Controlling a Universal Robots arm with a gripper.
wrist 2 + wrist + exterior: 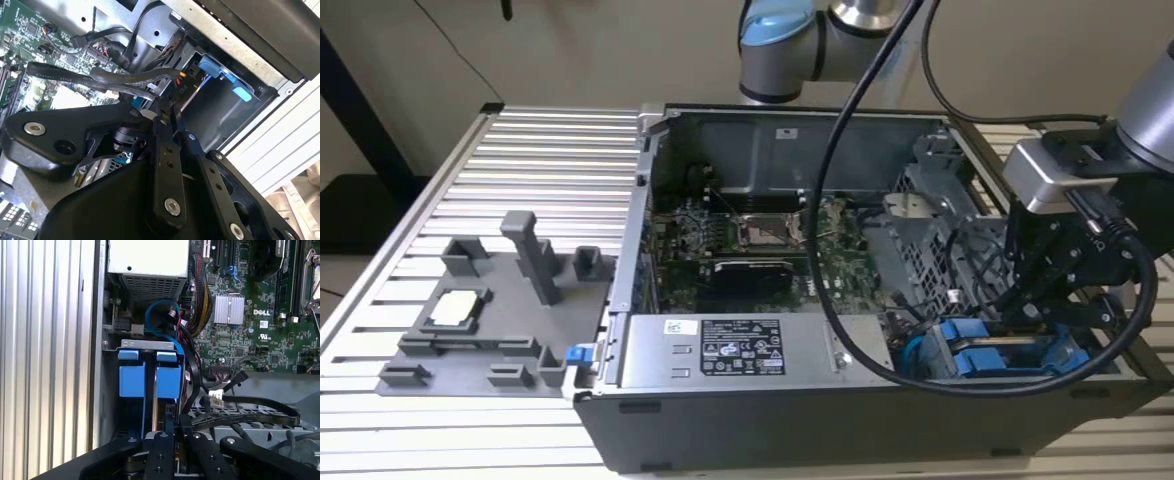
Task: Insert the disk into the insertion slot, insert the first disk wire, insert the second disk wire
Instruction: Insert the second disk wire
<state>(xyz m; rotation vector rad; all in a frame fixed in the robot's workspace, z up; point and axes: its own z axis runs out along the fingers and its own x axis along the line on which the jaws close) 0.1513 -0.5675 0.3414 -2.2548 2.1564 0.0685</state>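
On the ribbed metal table (534, 150) sits the open computer case (761, 440), side panel off, motherboard (761, 240) showing, and the grey power supply box (720, 350) along the near wall. At the exterior view's right the arm's gripper (1047, 300) is down inside the case, right over the drive cage corner.

And there is the disk (150, 390): it sits in the insertion slot (112, 405), its blue carrier tabs showing side by side in the first wrist view, with the grey cage wall around them. So by my reading the first step is done and we're on the wires now.

Its long axis lies level along the bay, one long edge up toward the open side of the case; the tabs show toward the camera and the connector edge sits toward the motherboard side, just beside a bundle of black cables (192, 375) and a looping blue wire (160, 315).

The jaws look nearly together in both wrist views, tips just above the disk's edge, and something slim and dark may be pinched between them. A connector? I cannot tell for sure.

The call here is fine alignment: whichever plug is in hand has to meet the disk's socket square and go straight in, with loose cables crowding the approach.
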